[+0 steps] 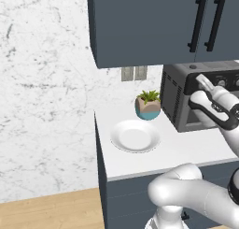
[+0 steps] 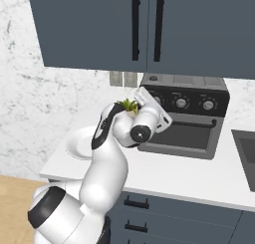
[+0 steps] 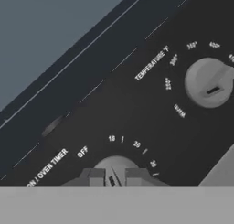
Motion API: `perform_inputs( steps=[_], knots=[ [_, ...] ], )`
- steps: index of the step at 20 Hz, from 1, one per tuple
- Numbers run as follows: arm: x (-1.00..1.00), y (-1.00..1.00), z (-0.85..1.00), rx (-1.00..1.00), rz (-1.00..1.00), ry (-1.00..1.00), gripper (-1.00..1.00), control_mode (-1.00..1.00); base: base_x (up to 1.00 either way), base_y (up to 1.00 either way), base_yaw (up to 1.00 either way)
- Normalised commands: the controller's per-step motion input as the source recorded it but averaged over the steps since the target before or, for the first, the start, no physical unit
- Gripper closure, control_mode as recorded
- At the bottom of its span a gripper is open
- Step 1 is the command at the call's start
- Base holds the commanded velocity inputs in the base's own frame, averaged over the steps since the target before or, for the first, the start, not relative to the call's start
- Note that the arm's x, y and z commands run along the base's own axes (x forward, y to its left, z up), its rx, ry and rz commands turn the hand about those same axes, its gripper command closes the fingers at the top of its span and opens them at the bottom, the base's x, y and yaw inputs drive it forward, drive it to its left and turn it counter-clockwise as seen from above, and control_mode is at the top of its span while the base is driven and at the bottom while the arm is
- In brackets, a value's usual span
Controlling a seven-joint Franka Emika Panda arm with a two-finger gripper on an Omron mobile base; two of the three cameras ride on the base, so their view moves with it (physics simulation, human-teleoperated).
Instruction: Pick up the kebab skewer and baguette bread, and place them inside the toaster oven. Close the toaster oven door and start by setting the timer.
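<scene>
While its jaws pinch narrow, the gripper (image 3: 112,176) holds the timer knob (image 3: 114,163).
The toaster oven (image 2: 185,119) fills the space ahead, its temperature knob (image 3: 208,82) up-right of the jaws.

White marble wall (image 1: 46,83) is rising behind a white countertop (image 1: 186,151) that is capping dark blue base cabinets (image 2: 174,215) with 2 black drawer pulls. Dark blue wall cabinets (image 2: 149,29) are hanging above, carrying 2 vertical black bar handles (image 2: 135,26). A double outlet plate (image 1: 134,73) is sitting on the backsplash. Light wood flooring (image 1: 46,211) is showing lower left. A sink edge (image 2: 245,153) is appearing at right.
</scene>
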Motion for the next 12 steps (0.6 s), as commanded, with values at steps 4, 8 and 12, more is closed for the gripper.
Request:
perform_inputs(
  steps=[4, 8, 12],
  knots=[
    [0.0, 0.0, -0.2, 0.25, 0.0, 0.0, 1.0, -1.0, 0.0, 0.0, 0.0],
    [0.0, 0.0, -0.19, 0.23, 0.0, 0.0, 1.0, -1.0, 0.0, 0.0, 0.0],
    [0.0, 0.0, -0.19, 0.22, 0.0, 0.0, 1.0, -1.0, 0.0, 0.0, 0.0]
  ],
)
